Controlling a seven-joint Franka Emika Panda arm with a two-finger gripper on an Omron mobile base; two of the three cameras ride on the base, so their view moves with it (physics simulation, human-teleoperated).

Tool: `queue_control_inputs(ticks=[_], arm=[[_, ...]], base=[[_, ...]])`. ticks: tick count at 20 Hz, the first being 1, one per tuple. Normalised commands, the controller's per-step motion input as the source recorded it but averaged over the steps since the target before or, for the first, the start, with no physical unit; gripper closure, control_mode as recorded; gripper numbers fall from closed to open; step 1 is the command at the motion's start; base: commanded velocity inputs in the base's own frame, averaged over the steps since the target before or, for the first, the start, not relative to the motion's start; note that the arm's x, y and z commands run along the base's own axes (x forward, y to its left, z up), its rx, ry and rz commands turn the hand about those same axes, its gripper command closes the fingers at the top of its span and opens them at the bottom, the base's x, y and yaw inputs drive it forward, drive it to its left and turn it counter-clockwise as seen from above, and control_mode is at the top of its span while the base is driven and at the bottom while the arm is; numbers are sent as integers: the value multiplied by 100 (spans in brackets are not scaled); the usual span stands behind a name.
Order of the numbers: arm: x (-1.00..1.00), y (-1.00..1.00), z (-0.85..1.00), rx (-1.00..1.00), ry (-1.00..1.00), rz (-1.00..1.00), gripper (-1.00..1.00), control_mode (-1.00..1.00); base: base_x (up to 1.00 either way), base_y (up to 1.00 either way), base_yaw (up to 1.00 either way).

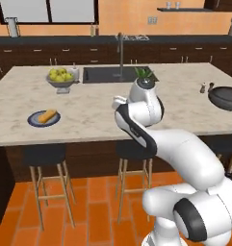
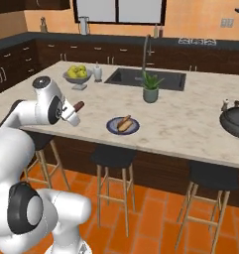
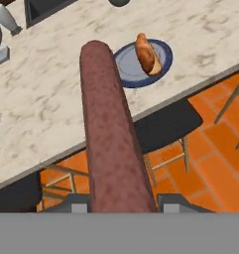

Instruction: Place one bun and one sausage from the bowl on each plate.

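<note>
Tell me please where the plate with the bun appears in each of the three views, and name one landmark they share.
Left base view: the plate is hidden behind the arm; the one at centre left is another.
Right base view: the plate lies near the middle, in front of the potted plant.
Hand view: the plate lies top centre, right of the sausage in the gripper.
Shared landmark: the counter under it.

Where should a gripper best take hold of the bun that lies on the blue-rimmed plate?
Probably at the middle of the bun, from above, jaws across its narrow width. It lies flat on the plate, so its long sides are free.
</note>
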Motion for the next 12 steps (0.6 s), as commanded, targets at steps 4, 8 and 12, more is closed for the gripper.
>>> queue_control_inputs(ticks=[4,8,12], arm=[[0,0,0,0,0,0,100,100],[0,0,0,0,0,0,100,100],[0,0,0,0,0,0,100,100]], base=[[67,96,-18],[99,53,-11],[51,8,-1]])
